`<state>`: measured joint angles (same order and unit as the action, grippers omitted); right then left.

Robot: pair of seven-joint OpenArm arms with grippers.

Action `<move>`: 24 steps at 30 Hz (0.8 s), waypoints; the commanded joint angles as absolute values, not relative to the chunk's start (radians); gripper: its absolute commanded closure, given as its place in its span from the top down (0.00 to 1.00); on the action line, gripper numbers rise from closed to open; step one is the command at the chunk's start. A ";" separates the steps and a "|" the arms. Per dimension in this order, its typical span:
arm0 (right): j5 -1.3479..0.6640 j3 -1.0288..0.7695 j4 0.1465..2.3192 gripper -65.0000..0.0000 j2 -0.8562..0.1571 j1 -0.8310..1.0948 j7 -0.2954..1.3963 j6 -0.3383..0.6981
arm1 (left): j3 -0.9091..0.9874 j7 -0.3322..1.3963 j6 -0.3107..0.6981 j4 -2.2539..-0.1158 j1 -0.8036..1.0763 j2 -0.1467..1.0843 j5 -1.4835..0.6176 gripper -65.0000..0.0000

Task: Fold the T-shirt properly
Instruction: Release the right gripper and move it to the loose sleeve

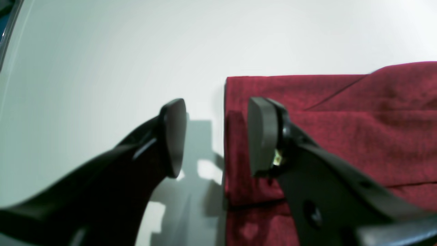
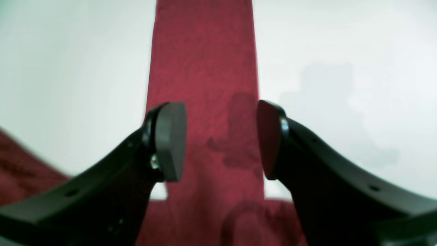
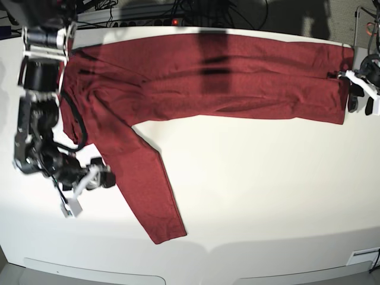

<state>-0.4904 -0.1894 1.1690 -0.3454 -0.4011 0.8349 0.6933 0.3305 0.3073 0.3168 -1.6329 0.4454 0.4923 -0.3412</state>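
Both claws spread, empty. L claw point(image 1: 216, 136) straddles shirt point(image 3: 208, 77) edge, cloth at its 3 o'clock. R claw point(image 2: 222, 140) over sleeve running to 12. Shirt flat on table point(image 3: 267, 196).

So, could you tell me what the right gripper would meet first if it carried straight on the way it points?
Most likely the maroon sleeve of the T-shirt, lying between its open jaws; depth is unclear.

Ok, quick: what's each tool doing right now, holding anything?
Left tool: open, holding nothing, at the shirt edge.
Right tool: open, holding nothing, over the sleeve.
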 commanded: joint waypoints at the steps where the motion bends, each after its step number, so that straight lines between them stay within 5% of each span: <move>1: -0.478 -0.186 1.144 0.51 -0.345 -0.459 0.799 0.698 | 0.342 0.282 0.313 -1.650 0.442 0.510 -0.350 0.44; 13: -0.179 -0.168 0.657 0.51 -0.287 -0.752 0.560 0.634 | 0.342 0.267 0.313 -1.650 0.443 0.510 -0.349 0.44; 24: -0.002 -0.169 0.408 0.51 -0.240 -0.811 0.460 0.540 | 0.342 0.268 0.313 -1.650 0.432 0.510 -0.349 0.44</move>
<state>0.0051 -0.1684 0.3943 -0.2329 -0.7704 0.4801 0.5377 0.3305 0.2913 0.3168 -1.6329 0.4374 0.4927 -0.3408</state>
